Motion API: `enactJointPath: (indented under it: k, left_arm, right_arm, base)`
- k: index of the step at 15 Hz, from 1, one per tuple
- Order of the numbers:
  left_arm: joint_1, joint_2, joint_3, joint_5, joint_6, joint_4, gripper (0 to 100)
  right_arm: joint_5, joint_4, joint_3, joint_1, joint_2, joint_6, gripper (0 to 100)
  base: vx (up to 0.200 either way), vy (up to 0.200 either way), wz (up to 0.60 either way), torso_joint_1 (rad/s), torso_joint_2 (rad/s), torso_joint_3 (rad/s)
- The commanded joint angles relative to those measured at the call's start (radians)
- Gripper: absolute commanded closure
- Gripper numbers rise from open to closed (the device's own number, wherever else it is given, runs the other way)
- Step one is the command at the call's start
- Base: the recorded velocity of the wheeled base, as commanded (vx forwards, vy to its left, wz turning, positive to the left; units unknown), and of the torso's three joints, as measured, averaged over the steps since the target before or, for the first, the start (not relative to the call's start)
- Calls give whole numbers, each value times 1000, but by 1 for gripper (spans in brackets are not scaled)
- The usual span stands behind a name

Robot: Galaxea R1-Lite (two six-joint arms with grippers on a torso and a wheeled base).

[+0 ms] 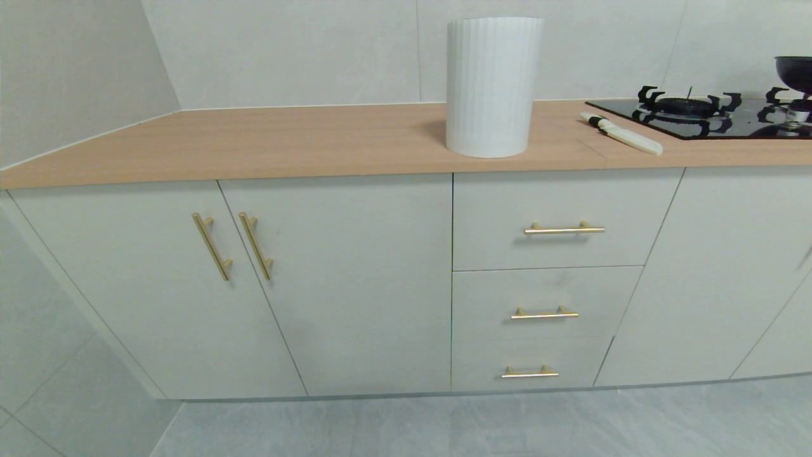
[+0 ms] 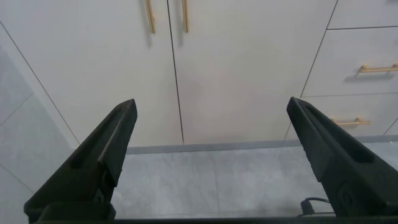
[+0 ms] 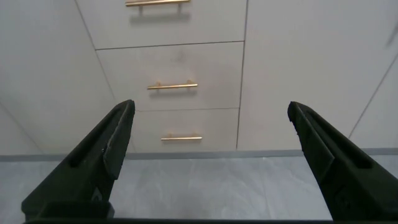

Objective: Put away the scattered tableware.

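Note:
A white knife with a black band (image 1: pixel 620 133) lies on the wooden countertop (image 1: pixel 285 143), just left of the stove. A tall white ribbed cylinder container (image 1: pixel 492 86) stands upright on the counter to the knife's left. My left gripper (image 2: pixel 211 109) hangs low before the cabinet doors, open, with nothing between its fingers. My right gripper (image 3: pixel 211 109) hangs low before the drawers, open and empty as well.
A black gas hob (image 1: pixel 704 114) with a dark pot (image 1: pixel 796 70) sits at the counter's right end. Below are two cabinet doors with gold handles (image 1: pixel 231 244) and three shut drawers (image 1: pixel 545 273). Grey tiled floor (image 1: pixel 444 425) lies in front.

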Motion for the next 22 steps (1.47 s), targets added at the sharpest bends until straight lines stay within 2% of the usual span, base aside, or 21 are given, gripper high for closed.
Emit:
enactJointPath:
  k: [1,3,17,22]
  left_arm:
    - [0,0,0,0,0,0,0]
    - [0,0,0,0,0,0,0]
    - [0,0,0,0,-1,0,0]
    - [0,0,0,0,-1,0,0]
  right_arm:
    - [2,0,-1,0,3,-2,0]
    - [-13,38,0,-1,3,-55,0]
    - [-19,40,-1,-1,2,-35,0]
    - [-19,40,-1,-1,2,-35,0]
  base:
    - [0,0,0,0,0,0]
    - [0,0,0,0,0,0]
    - [0,0,0,0,0,0]
    - [200,0,0,2,-3,2]
